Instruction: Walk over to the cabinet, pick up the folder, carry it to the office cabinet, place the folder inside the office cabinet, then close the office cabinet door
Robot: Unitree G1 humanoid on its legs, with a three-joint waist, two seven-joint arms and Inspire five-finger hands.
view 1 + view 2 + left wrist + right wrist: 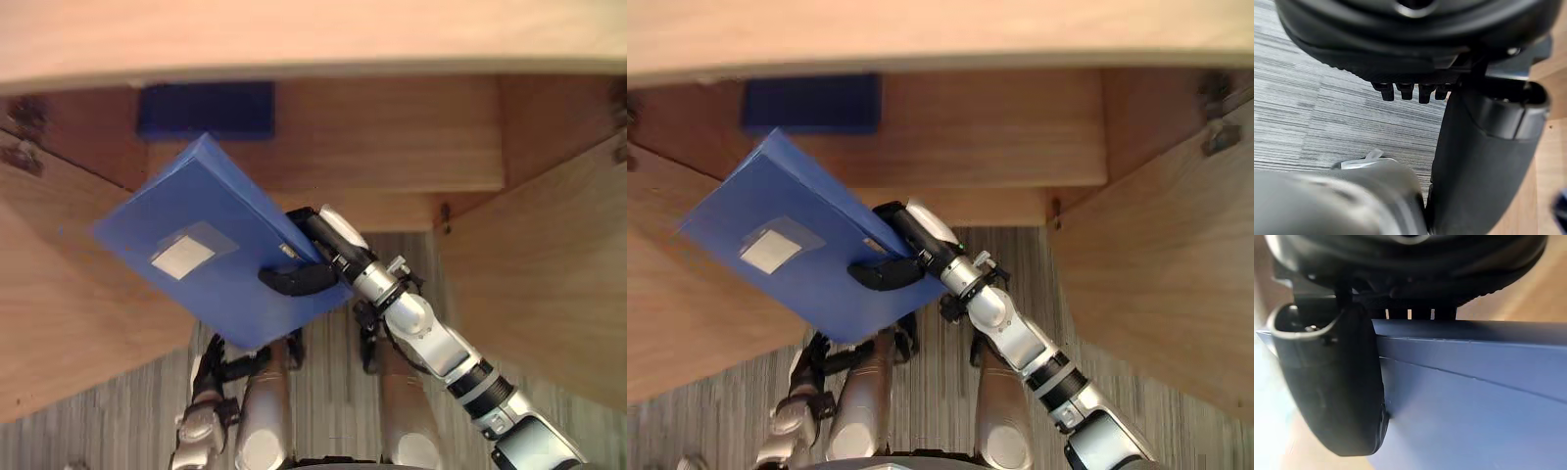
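One hand alone is carrying the load here: the right hand [321, 245] is pinching the blue folder [211, 230] near its closest corner, the thumb [1337, 382] lying across the labelled upper face and the fingers tucked beneath, mostly hidden. The left hand [1400, 49] is hanging low by the floor, fingers loose, holding nothing.

The folder is hovering in the mouth of the open office cabinet [392, 137], not yet resting on anything. Its long axis is running from the grip diagonally away and to the robot's left, so the far short end is pointing into the cabinet's left rear. The face with the pale label [183, 257] is turned up, the whole thing tilting, with its far corner raised.

Several things are looking risky, in my judgement. Most of the folder is sticking out past the grip, so its weight is likely levering against the thumb — a jolt could swing it or let it slip out. The leftmost corner is sitting close over the left door [59, 323], and a straight push inward may snag there. A dark blue object [206, 110] is already lying at the back, just beyond the far corner — driving in on this heading could jam against it. Turning the long axis square to the opening first would probably ease all three.
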